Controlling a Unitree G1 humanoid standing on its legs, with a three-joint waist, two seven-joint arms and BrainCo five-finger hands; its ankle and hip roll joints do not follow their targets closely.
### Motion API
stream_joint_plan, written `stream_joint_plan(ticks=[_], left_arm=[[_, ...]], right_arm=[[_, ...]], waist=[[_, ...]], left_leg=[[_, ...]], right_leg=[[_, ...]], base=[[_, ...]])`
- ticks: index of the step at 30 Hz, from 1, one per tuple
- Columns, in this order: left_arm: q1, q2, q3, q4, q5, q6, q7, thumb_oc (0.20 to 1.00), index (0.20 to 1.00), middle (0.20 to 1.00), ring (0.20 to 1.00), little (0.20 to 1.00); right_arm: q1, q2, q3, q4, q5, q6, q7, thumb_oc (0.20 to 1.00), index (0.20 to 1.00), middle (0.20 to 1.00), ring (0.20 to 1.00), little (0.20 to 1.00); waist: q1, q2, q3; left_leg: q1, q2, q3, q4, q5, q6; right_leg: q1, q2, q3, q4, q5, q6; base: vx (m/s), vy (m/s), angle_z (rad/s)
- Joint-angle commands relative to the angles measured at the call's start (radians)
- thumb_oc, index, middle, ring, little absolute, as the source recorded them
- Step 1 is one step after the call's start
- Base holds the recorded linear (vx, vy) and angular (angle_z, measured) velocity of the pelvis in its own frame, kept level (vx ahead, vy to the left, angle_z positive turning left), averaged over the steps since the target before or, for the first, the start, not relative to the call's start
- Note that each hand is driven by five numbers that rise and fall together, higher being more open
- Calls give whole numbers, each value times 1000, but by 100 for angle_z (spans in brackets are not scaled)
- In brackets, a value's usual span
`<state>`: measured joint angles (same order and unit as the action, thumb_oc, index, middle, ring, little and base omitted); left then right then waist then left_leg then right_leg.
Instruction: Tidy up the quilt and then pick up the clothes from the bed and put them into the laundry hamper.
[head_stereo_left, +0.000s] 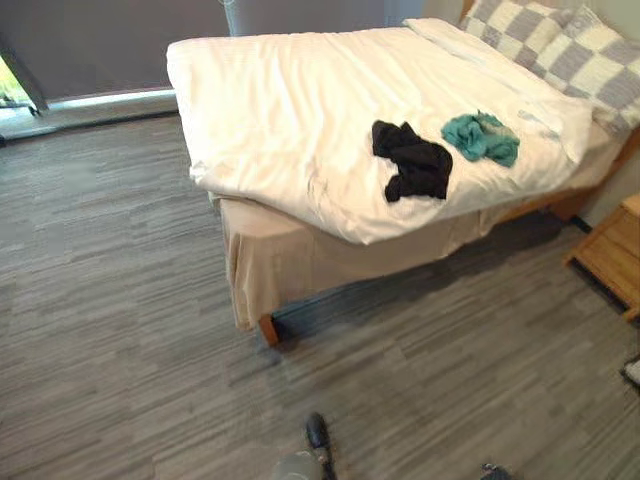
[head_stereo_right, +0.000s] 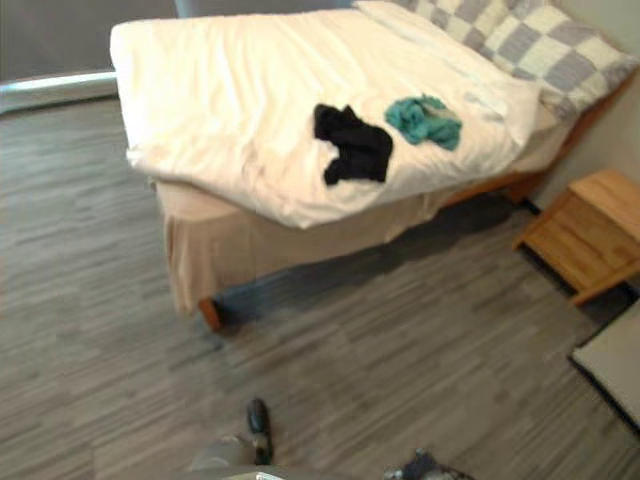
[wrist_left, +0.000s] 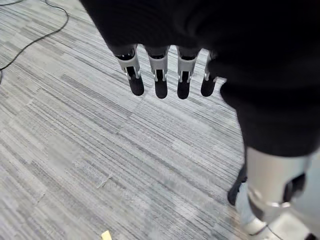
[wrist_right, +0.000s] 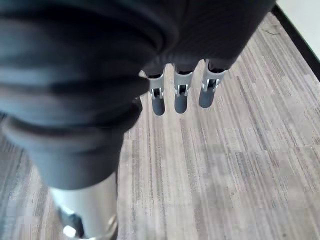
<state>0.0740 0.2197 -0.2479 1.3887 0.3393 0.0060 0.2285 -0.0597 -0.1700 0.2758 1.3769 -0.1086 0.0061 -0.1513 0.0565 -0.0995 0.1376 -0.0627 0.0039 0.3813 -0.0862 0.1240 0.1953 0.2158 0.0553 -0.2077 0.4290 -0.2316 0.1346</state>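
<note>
A white quilt (head_stereo_left: 300, 110) lies spread over the bed (head_stereo_left: 270, 255), its near edge hanging over the side and its top end folded back by the pillows. On the quilt near that edge lies a crumpled black garment (head_stereo_left: 412, 160), with a bunched teal garment (head_stereo_left: 481, 137) just to its right. My left hand (wrist_left: 160, 75) hangs over the grey plank floor with its fingers straight and nothing in it. My right hand (wrist_right: 181, 95) hangs the same way over the floor, fingers straight and empty. Both hands are well away from the bed.
Checked grey-and-white pillows (head_stereo_left: 560, 45) rest at the head of the bed. A wooden nightstand (head_stereo_right: 590, 235) stands to the bed's right, with a pale wall corner nearer me. Open plank floor (head_stereo_left: 120, 330) stretches before the bed.
</note>
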Motion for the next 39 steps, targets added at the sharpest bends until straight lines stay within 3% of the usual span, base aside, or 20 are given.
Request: stream_joint_plan(ticks=[1, 3, 5, 7, 9, 11, 12, 14, 15, 16, 20, 24, 26, 30, 31, 32, 39], left_arm=[[-85, 36, -18, -6, 58, 0, -10, 1000, 1000, 1000, 1000, 1000], [-120, 55, -33, -28, 44, -7, -7, 1000, 1000, 1000, 1000, 1000], [-151, 63, -44, -55, 29, -16, -1, 1000, 1000, 1000, 1000, 1000], [-176, 70, -55, -86, 2, -33, 0, 1000, 1000, 1000, 1000, 1000], [-208, 89, -64, -100, 5, -30, 13, 1000, 1000, 1000, 1000, 1000], [-210, 91, -59, -111, 2, -41, 16, 1000, 1000, 1000, 1000, 1000], [-204, 85, -52, -139, -39, -63, 28, 1000, 1000, 1000, 1000, 1000], [-189, 88, 5, -163, -140, -83, 54, 1000, 1000, 1000, 1000, 1000], [-173, 95, 86, -203, -254, -110, 94, 1000, 1000, 1000, 1000, 1000], [-172, 95, 86, -204, -255, -110, 94, 1000, 1000, 1000, 1000, 1000], [-73, 159, 291, -427, -446, -181, 192, 1000, 1000, 1000, 1000, 1000], [-154, 298, 349, -670, -392, -229, 282, 1000, 1000, 1000, 1000, 1000], [-224, 341, 311, -775, -335, -227, 288, 1000, 1000, 1000, 1000, 1000], [-334, 446, 245, -932, -197, -198, 254, 1000, 1000, 1000, 1000, 1000], [-412, 492, 189, -925, -119, -164, 237, 1000, 1000, 1000, 1000, 1000], [-416, 493, 187, -923, -119, -165, 238, 1000, 1000, 1000, 1000, 1000], [-801, 536, -124, -728, 117, -60, 218, 1000, 1000, 1000, 1000, 1000]], right_arm=[[-46, -25, -25, -111, 10, -8, 13, 1000, 1000, 1000, 1000, 1000], [-44, -23, -30, -121, 19, -5, 7, 1000, 1000, 1000, 1000, 1000], [-37, -24, -30, -125, 23, -5, 4, 1000, 1000, 1000, 1000, 1000], [-30, -36, -29, -116, 23, 1, 8, 1000, 1000, 1000, 1000, 1000], [-35, -49, -23, -97, 31, 12, 13, 1000, 1000, 1000, 1000, 1000], [-35, -53, -22, -86, 20, 14, 14, 1000, 1000, 1000, 1000, 1000], [-14, -53, -26, -73, 13, 12, 5, 1000, 1000, 1000, 1000, 1000], [3, -57, -30, -73, 6, 10, 3, 1000, 1000, 1000, 1000, 1000], [11, -62, -38, -67, 2, 6, -10, 1000, 1000, 1000, 1000, 1000], [11, -62, -38, -67, 2, 6, -10, 1000, 1000, 1000, 1000, 1000], [47, -67, -61, -102, -20, -1, -24, 1000, 1000, 1000, 1000, 1000], [79, -104, -76, -154, -34, -19, -35, 1000, 1000, 1000, 1000, 1000], [102, -109, -90, -142, -17, -20, -38, 1000, 1000, 1000, 1000, 1000], [108, -125, -105, -119, -6, -16, -31, 1000, 1000, 1000, 1000, 1000], [110, -129, -97, -119, -6, -13, -20, 1000, 1000, 1000, 1000, 1000], [109, -128, -99, -119, -6, -13, -20, 1000, 1000, 1000, 1000, 1000], [68, -147, -45, -125, -10, -14, -18, 1000, 1000, 1000, 1000, 1000]], waist=[[-49, 26, 79], [-64, 37, 94], [-75, 37, 98], [-93, 28, 96], [-111, 14, 91], [-103, 9, 87], [-91, 12, 73], [-85, 20, 67], [-80, 34, 62], [-83, 34, 63], [-84, 57, 68], [-106, 64, 96], [-126, 82, 91], [-163, 93, 89], [-185, 95, 91], [-182, 95, 89], [-239, 97, 127]], left_leg=[[93, 73, -11, -1, -101, -177], [126, 82, -42, -1, -116, -186], [146, 76, -76, -1, -133, -198], [170, 55, -125, -1, -167, -215], [185, 49, -162, -1, -188, -226], [192, 53, -165, -1, -191, -228], [209, 42, -202, -1, -195, -224], [209, 43, -226, 17, -195, -234], [207, 47, -251, 21, -193, -245], [208, 47, -253, 21, -193, -245], [215, 67, -258, 17, -176, -277], [165, 96, -232, 30, -157, -311], [159, 123, -190, 5, -130, -316], [152, 127, -151, -1, -129, -317], [160, 123, -126, -1, -139, -316], [155, 124, -124, -1, -137, -316], [116, 117, -63, -1, -148, -310]], right_leg=[[-230, -109, 113, 247, 259, 112], [-281, -147, 98, 189, 222, 81], [-275, -184, 86, 20, 173, 52], [-264, -185, 135, -257, 173, 44], [-248, -164, 231, -407, 203, 51], [-252, -167, 255, -405, 225, 65], [-229, -169, 242, -414, 220, 43], [-200, -174, 210, -443, 228, 32], [-171, -174, 179, -469, 227, 24], [-168, -174, 177, -470, 227, 23], [-131, -176, 133, -490, 213, 16], [-162, -187, 91, -453, 179, 10], [-189, -182, 65, -417, 162, 4], [-212, -182, 62, -386, 163, 11], [-211, -186, 75, -401, 174, 20], [-216, -185, 77, -404, 179, 19], [-307, -183, 156, -437, 231, 44]], base=[[309, 55, 67], [356, 2, 72], [358, -83, 77], [379, -157, 87], [316, -194, 51], [238, -157, 73], [273, -168, 64], [276, -212, 48], [149, -135, 80], [163, -127, 94], [109, -60, 37], [-53, 5, 25], [21, 47, 72], [75, 61, 22], [53, 64, -12], [48, 59, -27], [-52, 27, -45]])
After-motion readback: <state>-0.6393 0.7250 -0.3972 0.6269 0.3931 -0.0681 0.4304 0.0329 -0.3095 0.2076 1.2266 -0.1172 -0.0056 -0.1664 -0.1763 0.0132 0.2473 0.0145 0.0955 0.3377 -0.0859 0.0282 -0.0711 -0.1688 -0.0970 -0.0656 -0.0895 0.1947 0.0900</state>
